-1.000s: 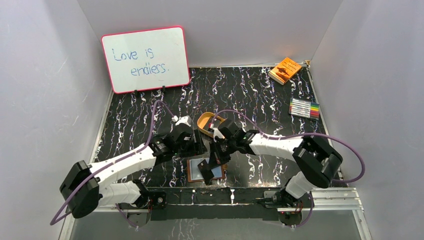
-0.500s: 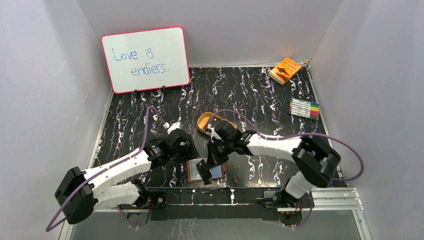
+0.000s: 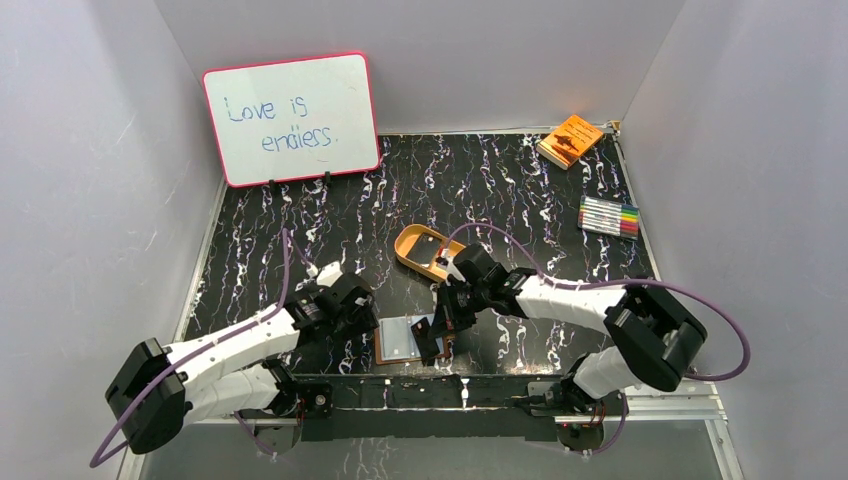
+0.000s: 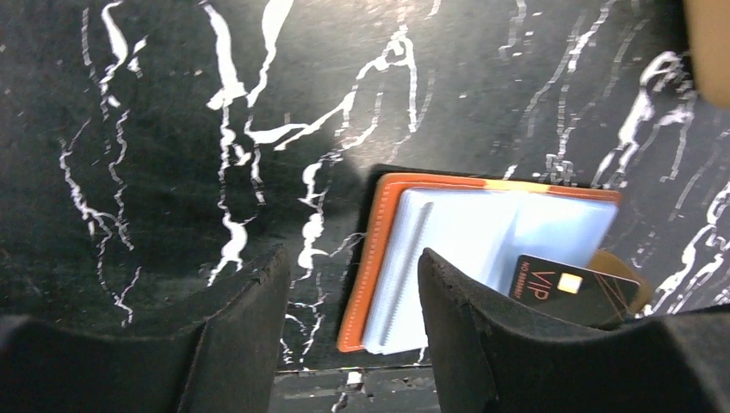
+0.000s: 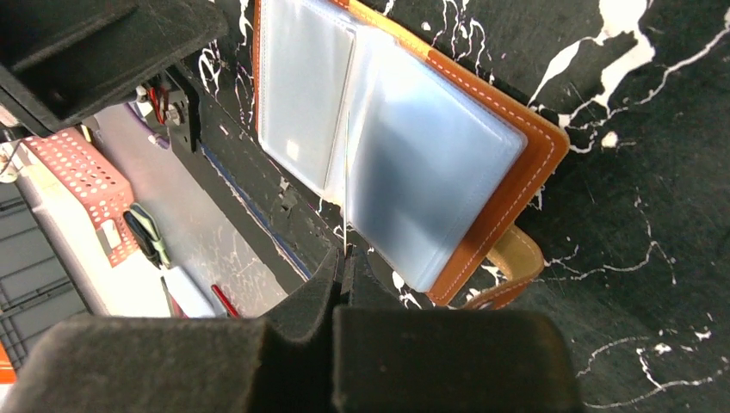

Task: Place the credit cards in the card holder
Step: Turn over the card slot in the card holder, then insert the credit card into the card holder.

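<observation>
From above, the card holder (image 3: 398, 338) lies open at the table's (image 3: 520, 190) near edge, between the left gripper (image 3: 365, 308) and the right gripper (image 3: 432, 338). The tan tray (image 3: 410, 240) beyond it is less hidden by the arms than a second ago. The left wrist view shows spread, empty fingers over the holder's left edge, with the black card (image 4: 568, 286) over its right page. The right wrist view shows fingers pressed together, pinching that card edge-on.

Top view: high at the near side, looks down on the whole bench (image 3: 500, 190).
Left wrist: close, faces down past the left tool (image 4: 349, 297) to the holder (image 4: 465, 232).
Right wrist: very close above holder.
Shared: holder, all three views.
</observation>
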`<state>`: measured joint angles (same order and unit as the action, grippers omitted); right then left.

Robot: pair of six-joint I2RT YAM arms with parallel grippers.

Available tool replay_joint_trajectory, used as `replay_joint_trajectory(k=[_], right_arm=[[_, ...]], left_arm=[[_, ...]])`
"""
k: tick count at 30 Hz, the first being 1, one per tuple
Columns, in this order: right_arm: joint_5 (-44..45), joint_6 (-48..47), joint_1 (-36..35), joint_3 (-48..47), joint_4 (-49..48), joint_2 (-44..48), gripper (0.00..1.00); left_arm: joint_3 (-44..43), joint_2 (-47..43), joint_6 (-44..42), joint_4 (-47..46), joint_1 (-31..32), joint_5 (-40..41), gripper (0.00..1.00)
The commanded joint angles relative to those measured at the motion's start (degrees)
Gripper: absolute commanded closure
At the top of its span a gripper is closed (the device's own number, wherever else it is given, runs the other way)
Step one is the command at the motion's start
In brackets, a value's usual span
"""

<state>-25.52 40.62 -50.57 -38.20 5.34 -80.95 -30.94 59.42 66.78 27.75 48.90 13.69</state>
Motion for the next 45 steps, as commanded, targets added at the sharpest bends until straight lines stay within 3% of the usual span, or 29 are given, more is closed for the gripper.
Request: replay_joint_trajectory(k=[1, 28, 34, 38, 40, 45], right_arm=[[-3.05, 1.36, 0.57, -0.75, -6.56, -1.71, 1.00], [-4.78, 7.81, 0.89, 2.41, -16.70, -7.71, 1.00], [-2.65, 11.53, 0.87, 3.65, -20.20, -9.31, 1.00], [-1.82, 11.92, 0.85, 4.08, -20.59, -9.56, 1.00], [-1.73, 12.34, 0.83, 4.34, -21.16, -9.91, 1.00], [-2.89, 12.32, 0.89, 3.91, -22.34, -10.84, 1.00]], left_arm=[[2.23, -2.16, 3.29, 2.60, -0.21, 0.76, 0.47], [7.55, 3.86, 2.89, -4.77, -0.21, -6.29, 0.55], [7.26, 0.07, 3.31, 0.30, -0.20, -3.62, 0.62], [7.44, -5.11, 4.63, 5.14, -0.17, -1.45, 0.72], [8.50, -6.22, 4.83, 5.39, -0.21, -1.60, 0.83], [9.58, -4.85, 5.05, 4.58, -0.21, -2.95, 0.86]])
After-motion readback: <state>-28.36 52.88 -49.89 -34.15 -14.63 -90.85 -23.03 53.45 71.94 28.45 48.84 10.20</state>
